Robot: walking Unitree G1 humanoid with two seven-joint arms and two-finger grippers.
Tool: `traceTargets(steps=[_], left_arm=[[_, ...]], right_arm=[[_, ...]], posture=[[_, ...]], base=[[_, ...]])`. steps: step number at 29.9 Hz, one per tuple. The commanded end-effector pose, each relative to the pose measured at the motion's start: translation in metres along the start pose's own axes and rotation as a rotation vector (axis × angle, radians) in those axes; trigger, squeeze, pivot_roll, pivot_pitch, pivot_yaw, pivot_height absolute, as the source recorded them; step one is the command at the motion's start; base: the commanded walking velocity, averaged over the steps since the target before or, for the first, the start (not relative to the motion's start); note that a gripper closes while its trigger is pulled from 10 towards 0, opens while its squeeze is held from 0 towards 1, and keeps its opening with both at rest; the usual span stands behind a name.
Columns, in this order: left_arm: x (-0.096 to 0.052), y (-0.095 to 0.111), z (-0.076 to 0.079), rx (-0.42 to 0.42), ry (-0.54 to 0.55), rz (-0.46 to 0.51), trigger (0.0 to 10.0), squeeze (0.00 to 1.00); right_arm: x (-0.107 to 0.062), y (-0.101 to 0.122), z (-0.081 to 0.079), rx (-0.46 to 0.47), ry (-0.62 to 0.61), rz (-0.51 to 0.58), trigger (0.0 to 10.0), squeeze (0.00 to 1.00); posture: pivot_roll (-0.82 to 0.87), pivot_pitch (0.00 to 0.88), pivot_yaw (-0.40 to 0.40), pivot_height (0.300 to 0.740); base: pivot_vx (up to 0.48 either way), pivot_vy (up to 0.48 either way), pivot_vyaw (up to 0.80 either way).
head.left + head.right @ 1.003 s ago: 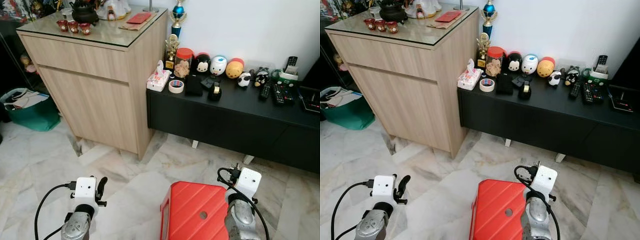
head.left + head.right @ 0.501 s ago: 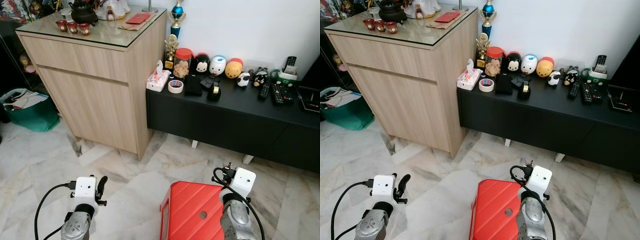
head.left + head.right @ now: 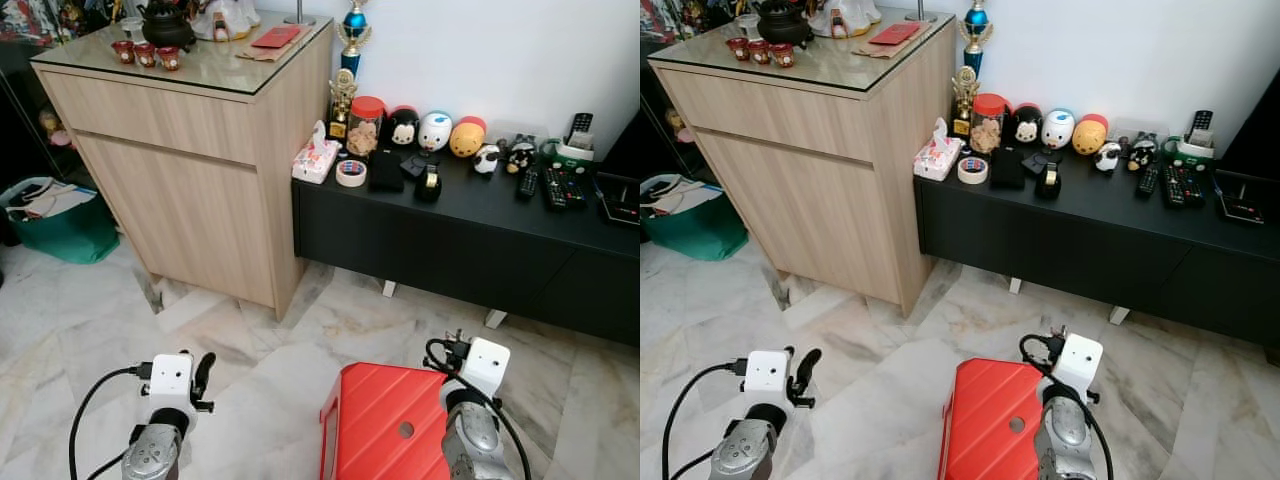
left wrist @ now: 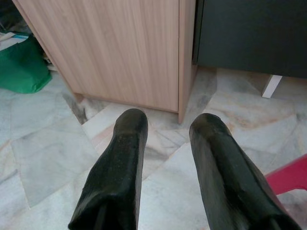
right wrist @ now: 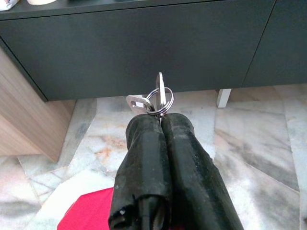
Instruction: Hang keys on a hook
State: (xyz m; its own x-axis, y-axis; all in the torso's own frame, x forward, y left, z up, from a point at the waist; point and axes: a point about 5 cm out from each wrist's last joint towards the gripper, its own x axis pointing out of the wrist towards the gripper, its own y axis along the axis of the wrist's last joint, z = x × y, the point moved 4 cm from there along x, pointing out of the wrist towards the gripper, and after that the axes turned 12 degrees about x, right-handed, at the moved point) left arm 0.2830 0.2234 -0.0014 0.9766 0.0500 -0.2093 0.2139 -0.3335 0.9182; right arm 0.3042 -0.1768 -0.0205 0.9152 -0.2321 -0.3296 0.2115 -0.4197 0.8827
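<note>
In the right wrist view my right gripper [image 5: 160,119] is shut on a ring of silver keys [image 5: 154,98], which sticks out past the fingertips toward the black cabinet. The right arm [image 3: 477,385] is low at the bottom right of the eye views, beside the red stool. My left gripper [image 4: 165,125] is open with nothing between its fingers, pointing at the floor before the wooden cabinet. Its arm [image 3: 170,388] sits low at the bottom left.
A tall wooden cabinet [image 3: 190,170] stands ahead on the left. A low black TV cabinet [image 3: 470,235] along the wall carries toys, tape, a tissue box and remotes. A red plastic stool [image 3: 385,425] is just before me. A green bag [image 3: 55,225] lies far left.
My right arm has dropped slightly and moved a little to the left. The left arm has stayed still.
</note>
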Motion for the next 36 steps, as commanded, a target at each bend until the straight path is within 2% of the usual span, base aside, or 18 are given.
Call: traceTargets(steps=[1, 21, 36], left_arm=[[-0.0033, -0.0075, 0.0011, -0.003, -0.005, -0.028, 10.0, 0.0], [-0.0037, -0.0082, 0.0003, -0.006, -0.001, -0.031, 10.0, 0.0], [-0.0034, -0.0076, -0.0005, -0.009, 0.002, -0.027, 10.0, 0.0]], right_arm=[[0.0019, 0.0005, 0.0006, -0.007, -0.007, -0.009, 10.0, 0.0], [0.0046, 0.0003, 0.0009, -0.004, -0.015, -0.026, 10.0, 0.0], [0.0047, -0.0042, 0.0024, -0.006, -0.017, -0.054, 10.0, 0.0]], posture=[[0.07, 0.0, -0.044, 0.74], [0.07, 0.0, -0.043, 0.74], [0.07, 0.0, -0.042, 0.74]], base=[[0.0, 0.0, 0.0], [0.0, 0.0, 0.0], [-0.257, 0.0, 0.0]])
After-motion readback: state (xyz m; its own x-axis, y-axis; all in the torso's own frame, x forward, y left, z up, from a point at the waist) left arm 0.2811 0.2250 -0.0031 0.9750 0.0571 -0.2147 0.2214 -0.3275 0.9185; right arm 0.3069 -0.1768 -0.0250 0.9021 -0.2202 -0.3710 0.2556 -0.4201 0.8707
